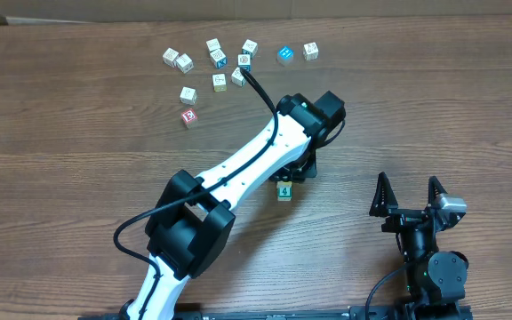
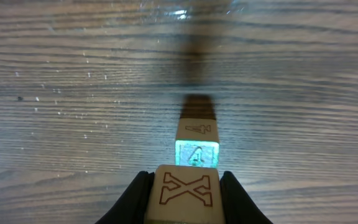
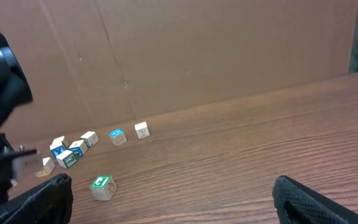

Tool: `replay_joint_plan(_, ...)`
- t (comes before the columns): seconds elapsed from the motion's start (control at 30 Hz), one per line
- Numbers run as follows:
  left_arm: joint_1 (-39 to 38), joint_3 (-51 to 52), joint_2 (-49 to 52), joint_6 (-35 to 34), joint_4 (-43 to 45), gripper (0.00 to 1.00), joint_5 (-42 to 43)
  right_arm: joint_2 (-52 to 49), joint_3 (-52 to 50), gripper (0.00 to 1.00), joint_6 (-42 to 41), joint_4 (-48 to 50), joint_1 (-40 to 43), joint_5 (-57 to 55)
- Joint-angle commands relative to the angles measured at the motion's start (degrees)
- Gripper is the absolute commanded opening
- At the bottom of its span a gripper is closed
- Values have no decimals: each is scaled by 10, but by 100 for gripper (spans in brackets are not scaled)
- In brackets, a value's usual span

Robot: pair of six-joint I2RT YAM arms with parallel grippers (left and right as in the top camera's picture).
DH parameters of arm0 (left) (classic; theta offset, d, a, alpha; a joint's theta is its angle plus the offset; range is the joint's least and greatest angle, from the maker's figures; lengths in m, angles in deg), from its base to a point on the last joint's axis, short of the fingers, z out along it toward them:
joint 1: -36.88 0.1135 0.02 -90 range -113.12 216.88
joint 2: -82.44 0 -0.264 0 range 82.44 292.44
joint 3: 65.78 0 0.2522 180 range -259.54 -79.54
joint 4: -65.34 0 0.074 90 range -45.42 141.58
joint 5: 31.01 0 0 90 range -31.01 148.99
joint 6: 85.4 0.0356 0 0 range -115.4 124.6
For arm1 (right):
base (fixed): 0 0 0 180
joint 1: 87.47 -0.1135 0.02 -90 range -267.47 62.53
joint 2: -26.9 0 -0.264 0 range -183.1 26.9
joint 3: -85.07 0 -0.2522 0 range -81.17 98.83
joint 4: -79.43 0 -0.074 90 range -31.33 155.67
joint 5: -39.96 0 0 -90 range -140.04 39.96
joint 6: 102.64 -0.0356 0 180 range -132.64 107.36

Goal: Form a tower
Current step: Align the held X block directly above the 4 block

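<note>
Overhead view: the left arm (image 1: 238, 169) reaches diagonally across a brown wood-grain table (image 1: 434, 107), its gripper (image 1: 293, 173) set over a single cube near the table's middle. Only a yellow-green cube face with a dark mark shows beneath the gripper.

Left wrist view: the left gripper (image 2: 187, 196) pinches an X cube (image 2: 183, 191), a pale wooden block with an outlined X on the face toward the lens, its dark fingers (image 2: 132, 199) pressed to both sides. Just beyond it sit a glowing teal face (image 2: 197, 154) and a plain wooden face (image 2: 198, 127) with an engraved letter, two sides of a single cube, which casts a short shadow on the grain.

The right gripper (image 1: 408, 197) rests at the table's near right edge, well apart from that cube, fingers spread and holding nothing. In the right wrist view its dark fingertips (image 3: 319, 199) frame the lower corners.

Loose cubes (image 1: 216, 62) lie scattered along the far side, among them a blue one (image 1: 284, 54) and a red one (image 1: 188, 116). A brown cardboard wall (image 3: 197, 56) backs the table.
</note>
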Motion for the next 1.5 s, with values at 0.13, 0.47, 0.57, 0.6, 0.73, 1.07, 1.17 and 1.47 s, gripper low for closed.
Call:
replay_joint_plan(0.13, -5, 10, -16, -3, 21, 5, 6, 5, -6, 100, 3, 2, -3, 0)
replay_joint_plan(0.47, -9, 28, -16, -4, 34, 5, 6, 5, -6, 100, 3, 2, -3, 0)
replay_joint_plan(0.57, -9, 28, -16, -3, 36, 4, 6, 5, -6, 100, 3, 2, -3, 0)
replay_joint_plan(0.6, -9, 28, -16, -3, 37, 4, 6, 5, -6, 100, 3, 2, -3, 0)
replay_joint_plan(0.73, -9, 28, -16, -3, 38, 4, 6, 5, -6, 100, 3, 2, -3, 0)
replay_joint_plan(1.07, -11, 29, -16, -4, 32, 4, 6, 5, -6, 100, 3, 2, -3, 0)
replay_joint_plan(1.17, -12, 29, -16, -6, 35, 4, 6, 5, -6, 100, 3, 2, -3, 0)
replay_joint_plan(1.47, -12, 31, -16, -5, 34, 4, 3, 5, -6, 100, 3, 2, -3, 0)
